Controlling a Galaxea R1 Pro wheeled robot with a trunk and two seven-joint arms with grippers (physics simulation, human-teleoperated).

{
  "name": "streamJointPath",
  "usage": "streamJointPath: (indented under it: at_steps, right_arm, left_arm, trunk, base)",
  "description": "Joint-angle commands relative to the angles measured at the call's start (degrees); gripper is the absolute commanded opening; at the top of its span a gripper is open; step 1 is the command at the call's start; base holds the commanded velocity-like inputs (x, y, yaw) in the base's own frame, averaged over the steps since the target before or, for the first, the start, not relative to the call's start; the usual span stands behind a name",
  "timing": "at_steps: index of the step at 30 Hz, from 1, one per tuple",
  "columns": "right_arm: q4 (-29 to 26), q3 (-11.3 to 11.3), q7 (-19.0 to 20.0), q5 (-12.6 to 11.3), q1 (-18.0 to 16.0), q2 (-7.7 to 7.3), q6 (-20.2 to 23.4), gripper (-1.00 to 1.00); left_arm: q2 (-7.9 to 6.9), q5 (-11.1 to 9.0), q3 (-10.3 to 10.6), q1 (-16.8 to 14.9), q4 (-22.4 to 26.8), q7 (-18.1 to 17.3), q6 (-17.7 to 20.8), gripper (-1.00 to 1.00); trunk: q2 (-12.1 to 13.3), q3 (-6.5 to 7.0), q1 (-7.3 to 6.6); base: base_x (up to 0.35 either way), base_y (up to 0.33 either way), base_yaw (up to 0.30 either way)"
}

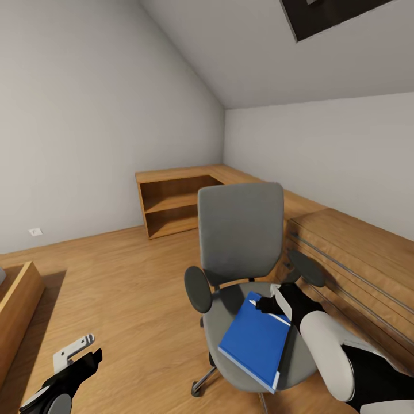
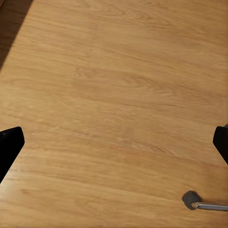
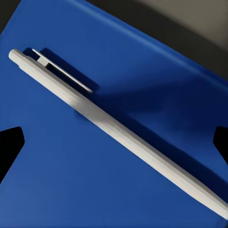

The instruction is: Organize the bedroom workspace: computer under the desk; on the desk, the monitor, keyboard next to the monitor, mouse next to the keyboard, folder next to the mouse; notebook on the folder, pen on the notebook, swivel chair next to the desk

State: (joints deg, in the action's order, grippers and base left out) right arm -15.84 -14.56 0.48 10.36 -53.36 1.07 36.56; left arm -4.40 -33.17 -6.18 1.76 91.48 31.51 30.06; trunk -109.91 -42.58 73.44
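A grey swivel chair (image 1: pixel 240 227) stands in the middle of the room with a blue folder (image 1: pixel 256 342) lying on its seat. A slim pale grey pen (image 3: pixel 118 130) lies diagonally on the blue cover. My right gripper (image 1: pixel 265 303) hovers just above the folder's far corner, over the pen. In the right wrist view this gripper (image 3: pixel 114 142) is open, its black fingertips (image 3: pixel 9 147) wide on both sides of the pen and not touching it. My left gripper (image 1: pixel 86 359) hangs low over the wooden floor, open and empty. The desk, monitor, keyboard and mouse are out of view.
A low wooden shelf unit (image 1: pixel 172 207) sits in the far corner. A wooden cabinet (image 1: pixel 356 264) runs along the right wall, close to the chair's armrest. Another wooden piece (image 1: pixel 17 305) stands at the left edge. One chair caster (image 2: pixel 192 199) is near my left gripper.
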Motion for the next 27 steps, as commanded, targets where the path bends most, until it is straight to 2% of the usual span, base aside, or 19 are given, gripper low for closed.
streamJointPath:
  at_steps: [1,3,15,20,27]
  right_arm:
    - [-0.12,-0.47,0.05,0.57,-0.01,0.07,0.26,1.0]
    - [-0.14,-0.47,0.05,0.6,0.0,0.07,0.26,1.0]
    - [-0.15,-0.45,0.05,0.63,0.01,-0.01,0.26,1.0]
    - [-0.15,-0.4,0.05,0.63,0.01,0.01,0.26,1.0]
    - [-0.15,-0.38,0.05,0.63,0.0,0.02,0.26,1.0]
  left_arm:
    - [-0.02,-0.58,0.04,0.0,0.1,0.46,0.07,1.0]
    - [-0.01,-0.58,0.08,0.0,0.1,0.47,0.05,1.0]
    - [0.01,-0.58,0.09,0.0,0.1,0.43,0.01,1.0]
    - [0.01,-0.58,0.11,0.0,0.1,0.45,0.0,1.0]
    - [0.01,-0.58,0.12,0.0,0.1,0.4,0.07,1.0]
  trunk:
    - [-0.44,-0.23,0.22]
    - [-1.24,-0.59,0.66]
    - [-1.24,-0.59,0.66]
    - [-3.25,-1.49,1.76]
    - [-3.25,-1.49,1.76]
  base:
    - [0.0,0.0,0.0]
    - [0.0,0.0,0.0]
    - [0.0,0.0,0.0]
    - [0.0,0.0,0.0]
    - [0.0,0.0,0.0]
